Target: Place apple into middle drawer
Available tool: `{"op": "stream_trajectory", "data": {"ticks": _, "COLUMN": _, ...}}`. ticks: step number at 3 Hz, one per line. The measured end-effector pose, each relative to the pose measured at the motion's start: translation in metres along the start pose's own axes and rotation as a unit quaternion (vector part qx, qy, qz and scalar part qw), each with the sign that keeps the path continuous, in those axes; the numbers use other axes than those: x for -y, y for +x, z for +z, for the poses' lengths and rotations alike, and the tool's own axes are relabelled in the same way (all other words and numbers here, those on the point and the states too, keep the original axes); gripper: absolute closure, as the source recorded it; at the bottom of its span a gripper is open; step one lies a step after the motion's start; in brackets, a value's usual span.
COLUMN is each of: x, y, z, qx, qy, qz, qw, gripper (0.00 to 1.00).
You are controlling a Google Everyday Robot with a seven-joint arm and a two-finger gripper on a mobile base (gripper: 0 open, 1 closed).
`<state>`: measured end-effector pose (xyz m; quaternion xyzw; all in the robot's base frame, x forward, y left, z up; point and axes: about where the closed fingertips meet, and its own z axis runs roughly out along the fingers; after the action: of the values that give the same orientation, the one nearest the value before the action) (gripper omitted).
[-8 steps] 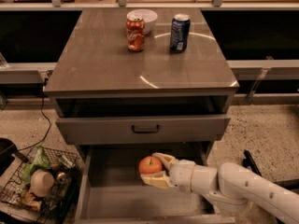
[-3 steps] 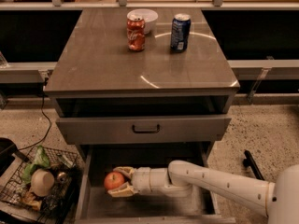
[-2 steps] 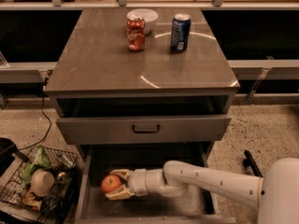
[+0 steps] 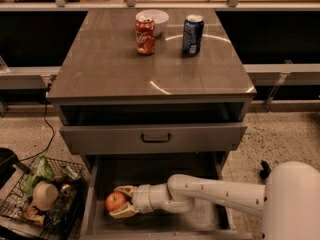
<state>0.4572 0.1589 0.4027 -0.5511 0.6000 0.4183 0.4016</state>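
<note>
In the middle drawer our gripper clasps the apple, firm but smooth, across its widest part, we judge.

The arm is a smooth, glossy white tube, thick and rounded, with a bulging bend close to the wrist. A ribbed white wrist collar, marked by thin dark seams, joins it to the end effector, which sits over the left floor of the middle drawer. Its 2 fingers are pale cream-yellow and curved, closed above and below the apple. At the right edge the arm widens into a large, domed white shell.
</note>
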Motion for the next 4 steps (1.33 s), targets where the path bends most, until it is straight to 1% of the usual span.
{"op": "stream_trajectory", "data": {"ticks": 1, "x": -0.0009, "y": -0.001, "z": 0.001, "qx": 0.001, "qy": -0.001, "qz": 0.0, "qw": 1.0, "gripper": 0.83}}
{"op": "stream_trajectory", "data": {"ticks": 3, "x": -0.003, "y": -0.002, "z": 0.0038, "qx": 0.002, "qy": -0.004, "qz": 0.0, "qw": 1.0, "gripper": 0.36}}
{"op": "stream_trajectory", "data": {"ticks": 4, "x": -0.0045, "y": -0.0028, "z": 0.0058, "qx": 0.003, "qy": -0.007, "qz": 0.0, "qw": 1.0, "gripper": 0.05}}
